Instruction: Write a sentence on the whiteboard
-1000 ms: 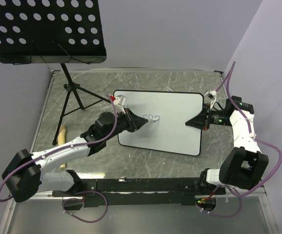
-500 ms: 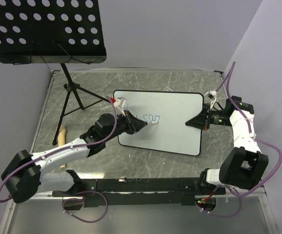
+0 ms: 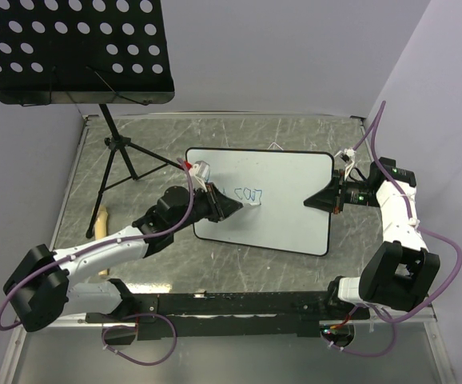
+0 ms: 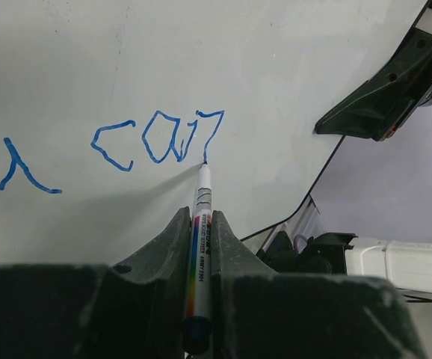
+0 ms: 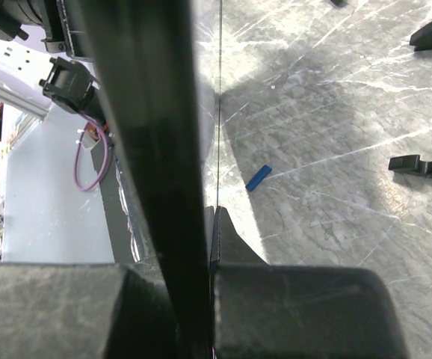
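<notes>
The whiteboard (image 3: 283,216) stands tilted over the middle of the table. My right gripper (image 3: 312,203) is shut on its right edge, and the right wrist view shows the black frame (image 5: 152,112) clamped between the jaws (image 5: 210,218). My left gripper (image 3: 232,206) is shut on a white marker (image 4: 202,224) with a rainbow stripe. The marker's tip touches the board (image 4: 201,52) at the foot of the last blue letter. The sentence (image 3: 249,194) is thin blue writing, which reads roughly "can" (image 4: 160,138) in the left wrist view, with part of an earlier letter at far left.
A black perforated music-stand tray (image 3: 71,48) hangs over the back left, with its tripod legs (image 3: 123,160) on the table beside the board. A pale stick (image 3: 101,220) lies near the left edge. A blue cap (image 5: 258,177) and black feet (image 5: 425,166) lie beneath the board. Walls close the back and right.
The left gripper and marker have moved slightly down the board, and the last blue letter has grown longer. The right gripper has not moved.
</notes>
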Tool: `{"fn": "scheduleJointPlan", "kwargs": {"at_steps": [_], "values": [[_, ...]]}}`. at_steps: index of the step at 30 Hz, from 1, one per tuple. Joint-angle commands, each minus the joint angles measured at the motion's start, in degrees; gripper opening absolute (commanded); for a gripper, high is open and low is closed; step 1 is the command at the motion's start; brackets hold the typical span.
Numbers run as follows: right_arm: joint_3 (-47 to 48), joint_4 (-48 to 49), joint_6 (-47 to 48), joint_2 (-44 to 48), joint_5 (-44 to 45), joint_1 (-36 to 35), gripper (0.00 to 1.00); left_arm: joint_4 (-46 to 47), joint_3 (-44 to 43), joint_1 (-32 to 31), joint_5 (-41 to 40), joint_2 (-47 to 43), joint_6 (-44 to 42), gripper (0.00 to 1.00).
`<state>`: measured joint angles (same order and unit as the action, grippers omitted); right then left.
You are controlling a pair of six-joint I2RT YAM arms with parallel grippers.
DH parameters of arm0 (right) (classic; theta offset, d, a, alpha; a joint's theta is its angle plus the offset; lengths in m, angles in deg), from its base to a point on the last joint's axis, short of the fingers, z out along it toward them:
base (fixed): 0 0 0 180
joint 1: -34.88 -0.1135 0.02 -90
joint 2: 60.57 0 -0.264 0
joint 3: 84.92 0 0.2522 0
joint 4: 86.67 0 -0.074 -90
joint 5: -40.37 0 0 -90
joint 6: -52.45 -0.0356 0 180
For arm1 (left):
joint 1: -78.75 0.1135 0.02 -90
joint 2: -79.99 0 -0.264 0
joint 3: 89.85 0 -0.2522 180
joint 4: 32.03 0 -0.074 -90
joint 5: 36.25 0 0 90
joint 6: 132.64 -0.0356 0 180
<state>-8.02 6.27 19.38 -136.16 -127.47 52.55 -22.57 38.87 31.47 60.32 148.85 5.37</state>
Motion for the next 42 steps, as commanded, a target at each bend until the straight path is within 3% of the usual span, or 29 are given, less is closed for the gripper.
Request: {"fn": "scheduleJointPlan", "kwargs": {"at_steps": [1,10,18,30,42], "values": [[3.6,-1.1,2.6,0.4,-14.6,0.1,0.0,0.3,-2.0,0.1,-0.2,0.7,0.1,0.01],[3.9,-2.1,3.7,-0.1,-14.8,0.1,0.0,-2.0,-4.1,0.7,-0.7,-8.7,-1.0,0.01],[3.8,-1.9,3.5,0.1,-14.7,0.1,0.0,-4.6,-3.1,5.4,1.5,-14.8,0.0,0.01],[2.7,1.1,0.6,1.1,-14.9,0.1,0.0,3.1,3.8,4.9,4.5,-17.5,4.1,0.01],[1.0,6.5,-4.4,2.6,-15.3,0.2,0.0,2.8,4.6,2.0,3.0,-16.6,2.8,0.01]]}}
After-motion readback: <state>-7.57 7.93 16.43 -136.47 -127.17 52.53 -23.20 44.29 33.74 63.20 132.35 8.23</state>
